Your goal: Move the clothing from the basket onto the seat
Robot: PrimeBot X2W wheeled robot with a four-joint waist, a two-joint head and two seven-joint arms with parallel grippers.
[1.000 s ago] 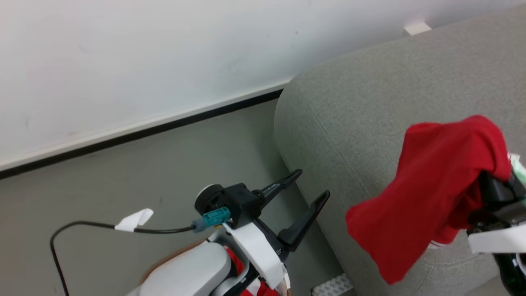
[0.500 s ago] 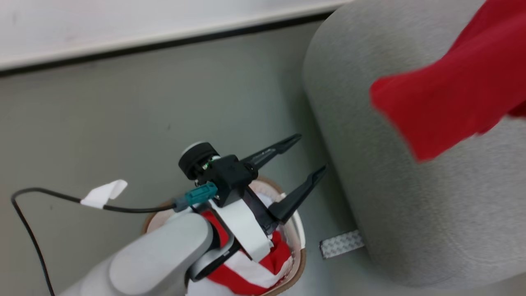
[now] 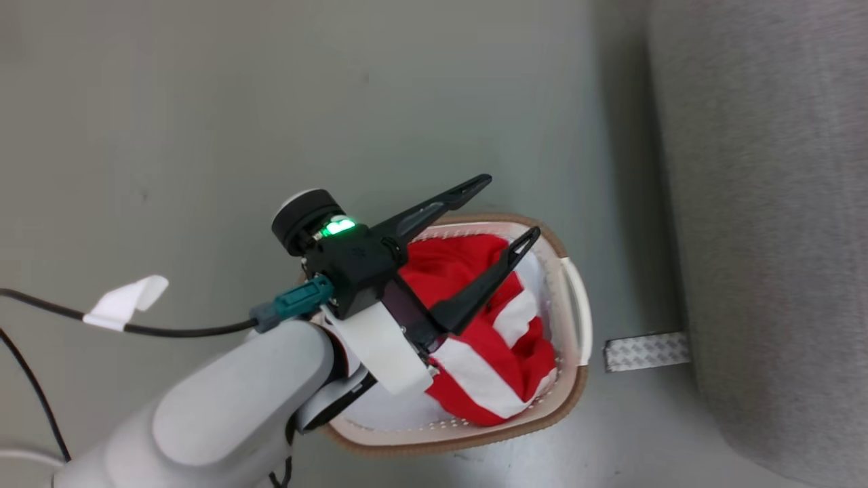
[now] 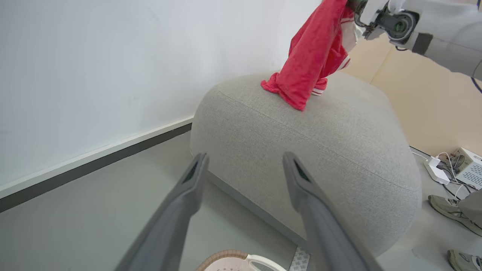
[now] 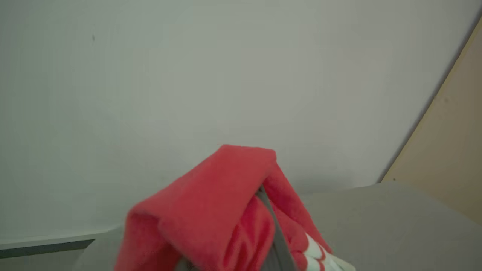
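Observation:
A red and white piece of clothing [image 3: 502,359] lies bunched in the cream basket [image 3: 475,435] with the tan rim, on the floor beside the grey seat [image 3: 766,203]. My left gripper [image 3: 510,207] hovers above the basket, open and empty; the left wrist view has its fingers [image 4: 196,175] spread towards the seat [image 4: 331,150]. A second red garment [image 4: 312,56] hangs from my right gripper [image 4: 354,9], its lower end touching the seat top. In the right wrist view that garment [image 5: 211,210] drapes over the shut right gripper [image 5: 269,210].
A silver textured strip [image 3: 644,351] lies on the floor between basket and seat. A black cable with a white tag [image 3: 125,301] trails left. A white wall with a dark baseboard [image 4: 94,165] runs behind. A person's shoes [image 4: 448,210] and a white box [image 4: 467,165] lie right of the seat.
The head camera has tilted down, so the basket sits mid-view and the held red garment has left it. The left gripper stays open over the basket.

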